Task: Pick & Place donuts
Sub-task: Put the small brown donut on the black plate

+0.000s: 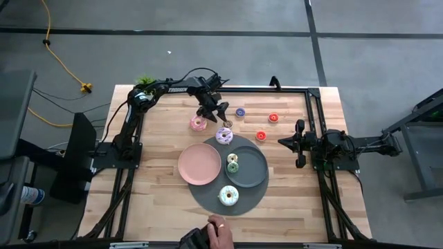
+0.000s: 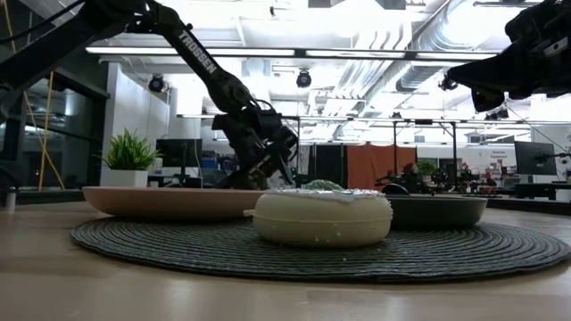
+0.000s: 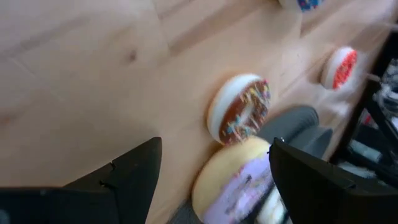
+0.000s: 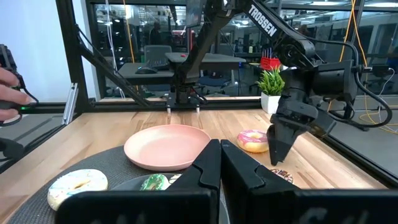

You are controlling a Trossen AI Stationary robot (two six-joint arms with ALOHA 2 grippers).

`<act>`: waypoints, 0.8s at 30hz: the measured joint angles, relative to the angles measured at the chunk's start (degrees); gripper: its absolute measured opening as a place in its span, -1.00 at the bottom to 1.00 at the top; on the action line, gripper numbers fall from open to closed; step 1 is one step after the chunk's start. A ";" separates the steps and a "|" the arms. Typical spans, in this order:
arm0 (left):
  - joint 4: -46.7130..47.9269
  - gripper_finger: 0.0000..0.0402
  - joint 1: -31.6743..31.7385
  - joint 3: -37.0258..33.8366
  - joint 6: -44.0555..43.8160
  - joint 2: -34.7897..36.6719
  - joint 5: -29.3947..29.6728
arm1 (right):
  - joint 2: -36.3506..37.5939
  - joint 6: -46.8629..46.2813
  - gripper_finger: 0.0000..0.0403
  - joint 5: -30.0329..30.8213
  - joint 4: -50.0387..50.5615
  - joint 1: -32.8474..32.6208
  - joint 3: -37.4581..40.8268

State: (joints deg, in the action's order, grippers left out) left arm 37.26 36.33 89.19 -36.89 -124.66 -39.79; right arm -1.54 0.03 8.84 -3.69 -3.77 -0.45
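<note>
My left gripper [image 1: 220, 115] is open and points down just above the table; it holds nothing. Between its fingers in the left wrist view lie a tiny brown sprinkled donut [image 3: 239, 109] and the lilac-iced donut [image 3: 236, 186]. The brown donut [image 1: 228, 124] lies flat on the wood, and the lilac one [image 1: 223, 135] sits at the mat's far edge. A pink-iced donut [image 1: 199, 123] lies to the gripper's left. A tiny blue donut [image 1: 240, 112] and two red ones [image 1: 273, 117] [image 1: 261, 135] lie to its right. A white-iced donut [image 1: 228, 196] rests on the mat, and a tiny green one [image 1: 232, 166] sits in the grey plate. My right gripper [image 1: 300, 143] waits shut at the right.
A pink plate [image 1: 199, 164] and a grey plate [image 1: 255, 173] sit on a round dark woven mat [image 1: 208, 200]. A person's hand [image 1: 218, 227] is at the table's near edge. A small potted plant [image 1: 145, 83] stands at the far left corner. Black frame rails run along the table edges.
</note>
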 joint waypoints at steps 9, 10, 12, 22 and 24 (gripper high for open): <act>-1.52 0.43 -2.19 0.15 -5.32 0.12 5.77 | 0.00 0.00 -1.00 0.00 0.00 0.00 -0.01; -1.83 0.43 -2.44 0.15 -5.67 0.14 6.49 | 0.00 0.00 -1.00 0.00 -0.01 0.01 0.00; -2.43 0.43 -3.06 0.17 -6.99 0.19 7.83 | 0.00 0.00 -1.00 0.00 0.01 0.01 0.00; -4.91 0.43 -4.89 0.17 -10.45 0.20 11.97 | 0.00 0.00 -1.00 0.00 0.00 0.00 -0.01; -5.14 0.43 -5.02 0.17 -11.03 0.20 12.74 | 0.00 0.00 -1.00 0.00 -0.01 0.00 -0.02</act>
State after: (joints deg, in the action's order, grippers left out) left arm 32.13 31.31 89.36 -47.92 -124.46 -27.06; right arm -1.54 0.03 8.84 -3.70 -3.77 -0.47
